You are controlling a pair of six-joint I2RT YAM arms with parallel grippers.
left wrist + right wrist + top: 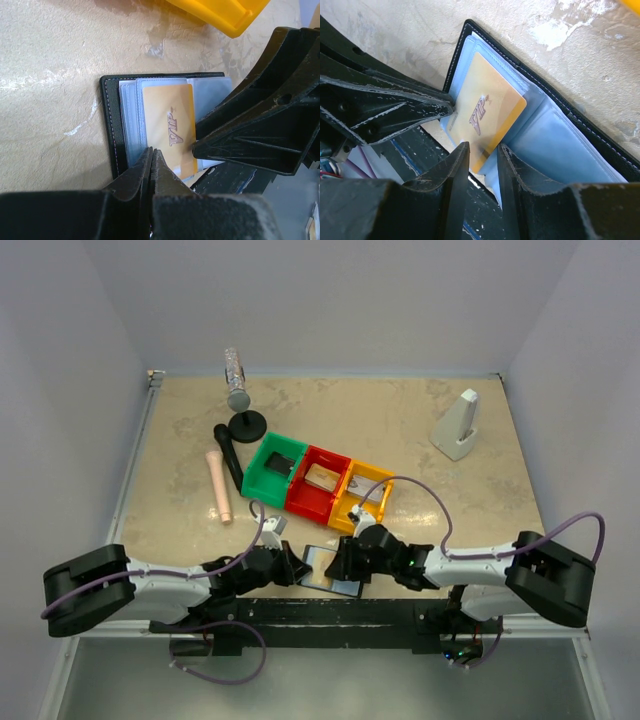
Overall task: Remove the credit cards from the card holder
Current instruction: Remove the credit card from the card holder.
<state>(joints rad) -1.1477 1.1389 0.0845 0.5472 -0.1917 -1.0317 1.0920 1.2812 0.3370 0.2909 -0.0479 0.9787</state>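
Note:
The black card holder (322,570) lies open near the table's front edge, between my two grippers. In the left wrist view its black stitched edge (109,125) frames grey-blue sleeves with an orange "VIP" card (169,125) on top. My left gripper (151,154) is shut, its tips at the holder's near edge beside the card. In the right wrist view the card (485,112) sticks out of the holder (547,85), and my right gripper (483,152) is open with the card's corner between its fingers. The left gripper (390,107) touches the holder's left end there.
Green (252,476), red (300,502) and yellow (341,520) bins stand in a row just behind the holder. The yellow bin (220,12) also shows in the left wrist view. A pink stick (219,485), a black stand (247,423) and a white object (457,426) lie farther back.

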